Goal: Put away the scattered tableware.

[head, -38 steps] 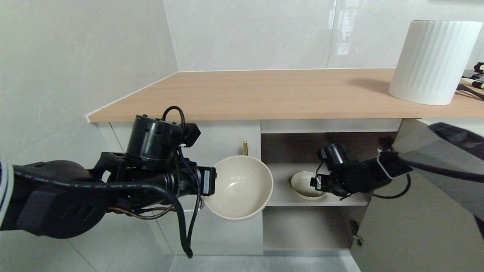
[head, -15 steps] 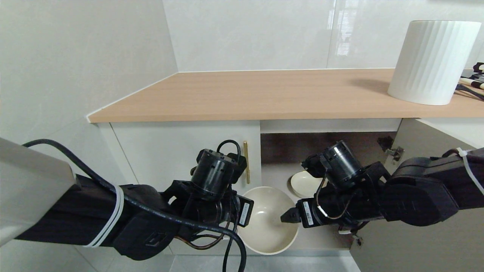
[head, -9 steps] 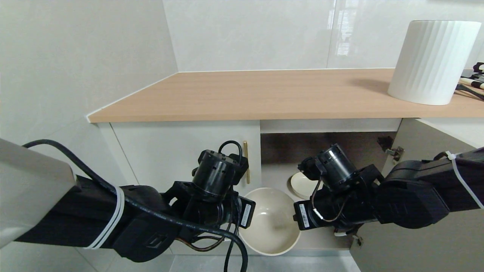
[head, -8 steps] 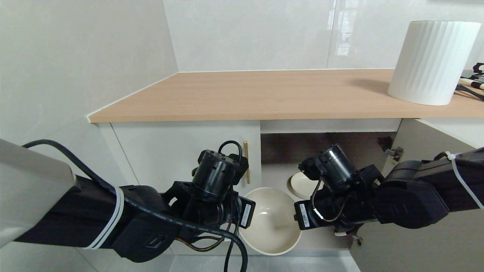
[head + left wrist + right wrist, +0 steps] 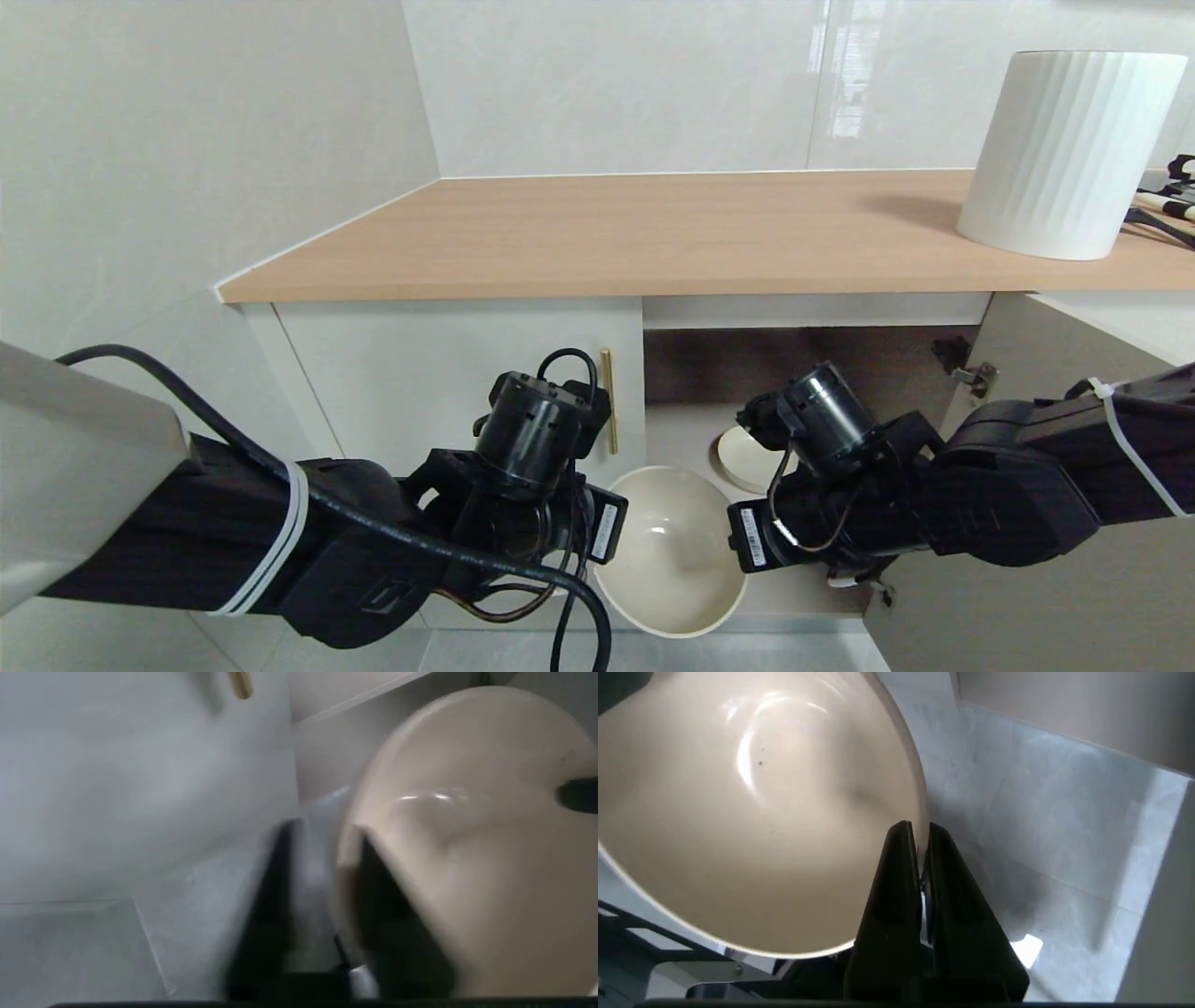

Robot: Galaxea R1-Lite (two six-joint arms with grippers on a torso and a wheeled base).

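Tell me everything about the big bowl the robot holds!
The big bowl is round, deep and cream-coloured, with a smooth, shiny inside. It is empty and tilted, its opening facing up and toward the robot. It hangs in the air before the open cupboard. The left gripper is opening and letting go of one side of its rim, the right gripper pinches the opposite side.
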